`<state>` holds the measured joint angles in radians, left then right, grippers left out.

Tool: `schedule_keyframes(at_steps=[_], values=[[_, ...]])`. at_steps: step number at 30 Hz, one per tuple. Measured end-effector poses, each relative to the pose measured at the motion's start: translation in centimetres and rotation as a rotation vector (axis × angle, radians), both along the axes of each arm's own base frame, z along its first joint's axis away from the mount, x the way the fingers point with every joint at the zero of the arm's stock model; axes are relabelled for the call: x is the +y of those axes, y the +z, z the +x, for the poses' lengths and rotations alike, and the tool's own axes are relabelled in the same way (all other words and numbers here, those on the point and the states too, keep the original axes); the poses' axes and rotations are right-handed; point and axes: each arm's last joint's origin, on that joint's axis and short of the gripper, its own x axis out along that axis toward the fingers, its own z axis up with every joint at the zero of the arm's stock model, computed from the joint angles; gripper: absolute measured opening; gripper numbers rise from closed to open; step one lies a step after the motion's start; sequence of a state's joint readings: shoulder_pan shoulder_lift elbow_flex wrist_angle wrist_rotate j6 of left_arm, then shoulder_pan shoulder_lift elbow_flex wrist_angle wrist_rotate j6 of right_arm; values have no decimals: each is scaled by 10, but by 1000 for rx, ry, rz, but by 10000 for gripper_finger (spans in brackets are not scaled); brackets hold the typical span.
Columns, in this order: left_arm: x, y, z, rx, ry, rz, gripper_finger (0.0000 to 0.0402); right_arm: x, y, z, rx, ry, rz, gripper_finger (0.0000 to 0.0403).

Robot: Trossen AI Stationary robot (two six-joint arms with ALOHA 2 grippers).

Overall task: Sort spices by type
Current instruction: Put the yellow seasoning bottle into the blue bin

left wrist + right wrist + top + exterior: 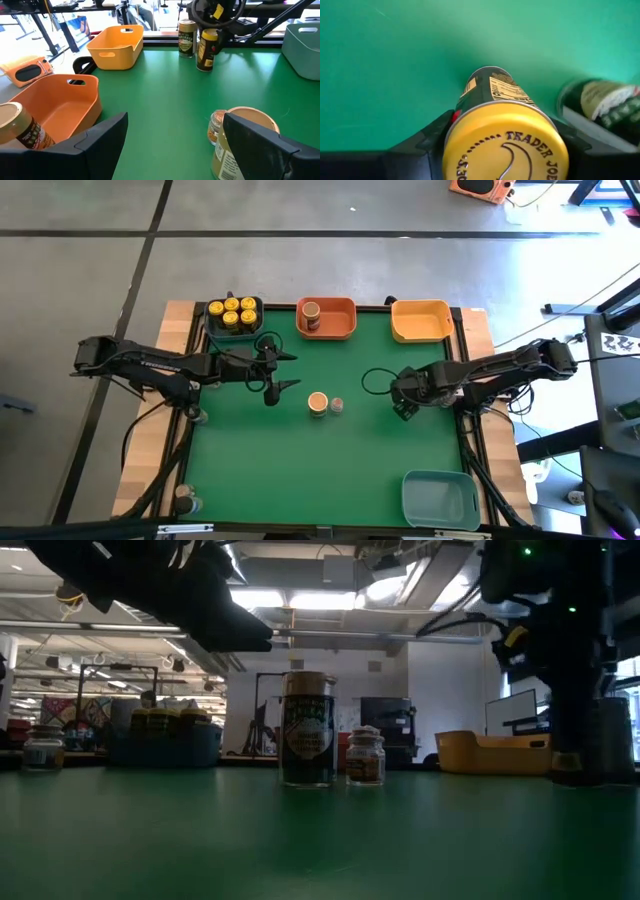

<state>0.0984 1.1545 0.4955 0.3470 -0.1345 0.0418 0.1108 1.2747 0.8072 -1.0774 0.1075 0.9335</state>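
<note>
Right gripper (505,150): hanging low over the green table mat (300,460) on its right side, its two dark fingers sitting either side of a yellow-lidded cylindrical spice jar with a dark label (502,125); whether they are pressing on it I cannot tell.
Second jar by the right arm: a dark-labelled jar (600,107) is standing just beside the first, only partly showing.
Left gripper (278,370): hovering left of the table's middle with its fingers standing wide apart, holding nothing.
Middle of the mat: a wider glass jar with a tan lid (318,402) is standing upright, and a tiny jar with a grey-brown top (337,405) is standing just beside it on its right.
Blue rectangular plastic bin (212,330): sitting at the far left edge, holding five yellow-lidded jars (232,311) packed together.
Orange rectangular plastic bin (340,320): sitting at the far middle, holding one tan-lidded jar (311,314).
Yellow rectangular plastic bin (421,320): sitting at the far right.
Pale blue-grey bin (439,498): sitting at the near right corner.
</note>
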Motion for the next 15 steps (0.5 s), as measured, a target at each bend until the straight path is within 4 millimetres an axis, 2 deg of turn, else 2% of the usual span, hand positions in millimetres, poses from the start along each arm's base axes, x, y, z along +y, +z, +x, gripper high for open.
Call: schedule_keyframes(at_steps=[3,7,15], values=[[0,0,0,0,0,0,326,-1,8,5,-39,39,-35,232],[0,0,0,0,-1,1,326,-4,18,21,-178,98,-69,230],[0,0,0,1,-2,6,326,-25,23,50,-403,208,-85,231]])
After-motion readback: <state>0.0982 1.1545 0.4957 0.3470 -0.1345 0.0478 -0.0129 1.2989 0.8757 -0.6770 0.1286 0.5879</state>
